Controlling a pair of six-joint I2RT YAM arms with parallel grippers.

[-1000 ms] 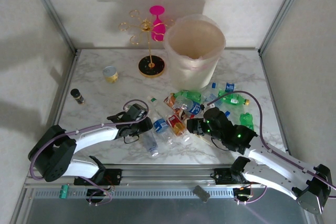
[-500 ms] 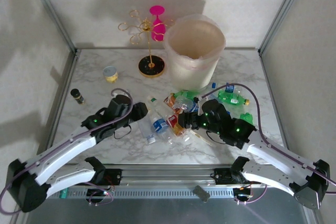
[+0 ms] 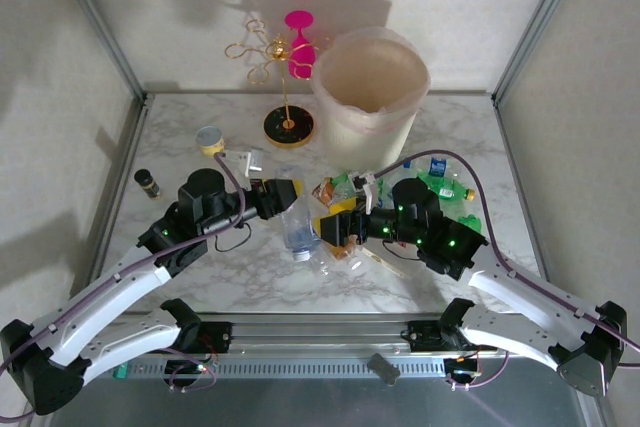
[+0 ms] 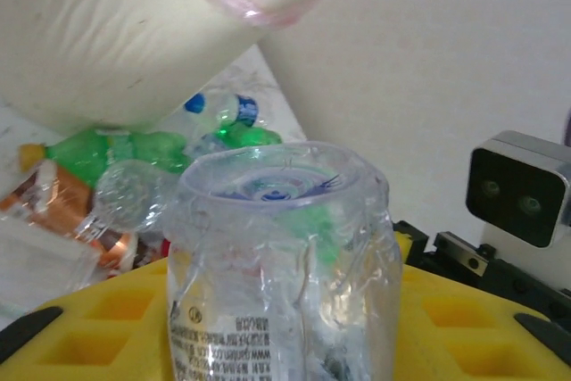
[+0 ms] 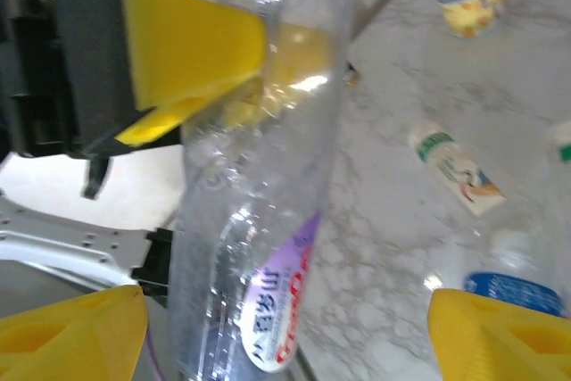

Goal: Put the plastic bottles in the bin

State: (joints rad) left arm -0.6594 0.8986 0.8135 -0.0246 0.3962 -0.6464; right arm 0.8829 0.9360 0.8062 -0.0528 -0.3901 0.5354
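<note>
Clamping its fingers on a clear bottle point(image 3: 297, 229), the left gripper point(image 3: 286, 197) is holding it near-left of the bin point(image 3: 345, 125), long axis running roughly binward. The right gripper point(image 3: 336, 230) is hanging spread wide beside it, gripping nothing.

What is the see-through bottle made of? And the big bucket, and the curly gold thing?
The bottle looks like thin clear plastic: it is glossy and crinkled, and you can see through it. The bucket seems to be milky, pinkish plastic that lets some light through. The curly stand is probably shiny gold metal wire, though it may just be painted.
</note>
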